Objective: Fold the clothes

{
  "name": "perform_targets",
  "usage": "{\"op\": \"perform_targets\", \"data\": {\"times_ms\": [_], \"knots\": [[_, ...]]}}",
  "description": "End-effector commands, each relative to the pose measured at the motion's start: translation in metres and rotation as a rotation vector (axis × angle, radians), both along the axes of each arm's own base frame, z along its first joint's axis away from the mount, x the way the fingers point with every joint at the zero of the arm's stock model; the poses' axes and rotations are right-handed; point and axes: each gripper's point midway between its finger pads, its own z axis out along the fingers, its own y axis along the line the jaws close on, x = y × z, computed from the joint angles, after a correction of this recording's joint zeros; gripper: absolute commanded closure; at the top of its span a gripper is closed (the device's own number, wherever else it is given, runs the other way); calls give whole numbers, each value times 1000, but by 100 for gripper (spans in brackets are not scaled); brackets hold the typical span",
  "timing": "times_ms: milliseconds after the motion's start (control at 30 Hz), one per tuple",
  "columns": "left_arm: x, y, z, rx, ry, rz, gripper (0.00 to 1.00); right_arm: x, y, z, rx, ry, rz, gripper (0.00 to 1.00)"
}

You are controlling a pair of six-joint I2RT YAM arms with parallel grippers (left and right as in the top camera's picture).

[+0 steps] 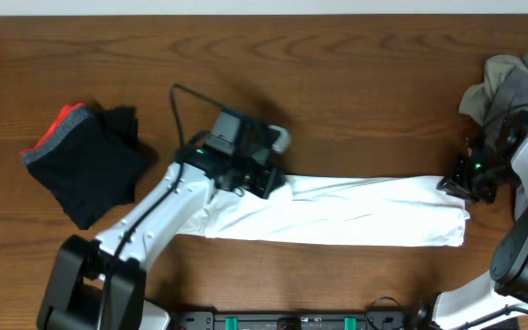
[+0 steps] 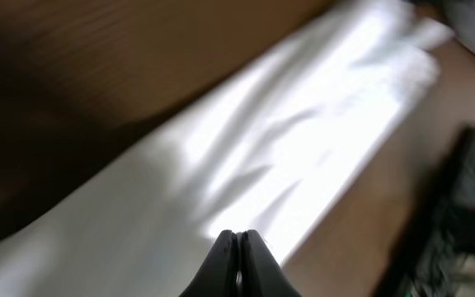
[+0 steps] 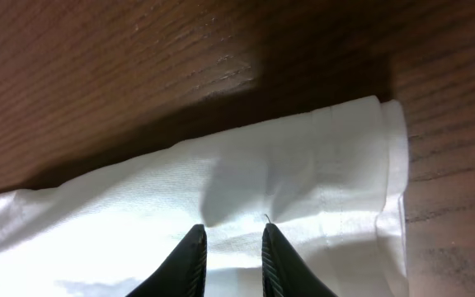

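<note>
Cloth of one white T-shirt (image 1: 356, 213) is laid as a long, narrow band across the middle of the table (image 1: 337, 73), running left to right and lying towards the near side. Its surface is creased along its length, and a stitched hem (image 3: 392, 165) is seen at its right end.

The left gripper (image 2: 238, 239) is moving above the far edge of the band, left of its middle. Its fingers (image 2: 221, 268) are pressed fully together, with no gap left between them, directly over the white cloth. Whether any fabric is caught between them cannot be told, as the wrist view is blurred.

The right gripper (image 3: 231, 235) is placed at the right end, also at the far edge. Its fingers (image 3: 190, 257) are held only narrowly apart, and the white cloth is seen lying flat below the gap, so the shirt does not appear to be pinched there, just inside the hem.

Two arms are counted, each with one gripper. One black garment (image 1: 90, 170) with a red and grey band (image 1: 58, 133) is spread at the left of the table, well apart from the shirt. One heap of grey clothes (image 1: 511, 78) is piled at the far right corner, just beyond the right arm; the number of pieces in it cannot be told.
</note>
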Motion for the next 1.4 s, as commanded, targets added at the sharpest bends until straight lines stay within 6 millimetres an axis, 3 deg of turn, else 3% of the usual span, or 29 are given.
{"op": "perform_targets", "data": {"times_ms": [0, 233, 600, 1167, 1367], "knots": [[-21, -25, 15, -53, -93, -187, 94, -1, 3, 0, 2, 1, 18, 78], [-25, -28, -5, 90, -154, -193, 94, -1, 3, 0, 2, 1, 18, 78], [-2, -12, -15, 217, -239, -112, 94, -2, 4, 0, 3, 3, 18, 79], [32, -33, 8, 129, -419, -84, 94, -2, 4, 0, 3, 3, 18, 78], [29, -31, -11, 161, -370, -94, 94, -2, 4, 0, 3, 3, 18, 78]]}}
